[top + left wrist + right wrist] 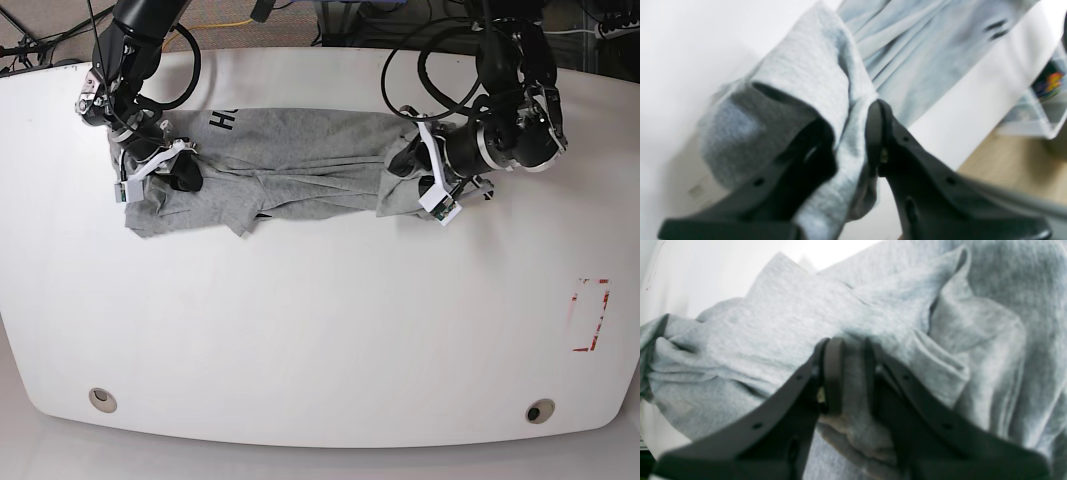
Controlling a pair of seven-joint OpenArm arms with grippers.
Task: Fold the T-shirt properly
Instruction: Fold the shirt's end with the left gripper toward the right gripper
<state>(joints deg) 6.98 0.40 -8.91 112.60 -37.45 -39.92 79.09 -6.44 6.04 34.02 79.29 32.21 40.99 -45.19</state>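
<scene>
**Q:** What are your arms doing here?

**A:** Both of mine are clamped on the shirt (290,165). My left gripper (853,133) has its jaws pinched together on a thick bunch of grey cloth, which drapes over one finger and hangs below it. My right gripper (848,373) holds a fold of cloth between its jaws, closed as far as that bundle allows.

**Q:** And where is the shirt?

**A:** On the white table (320,330), toward its far side, stretched crosswise between my two arms. It is rumpled and partly doubled over; a few black letters show near the end my right arm holds.

**Q:** Why grip it at both ends?

**A:** My reading: with a hold at each end I can pull the cloth taut and lay it down evenly, instead of dragging one side. The ridges running along it suggest it is under some tension.

**Q:** How far along is the fold?

**A:** Early to middle, I judge. The shape is still an untidy strip, not a neat packet.

**Q:** The risk?

**A:** Bunched grips can release unevenly and leave wrinkles.
</scene>
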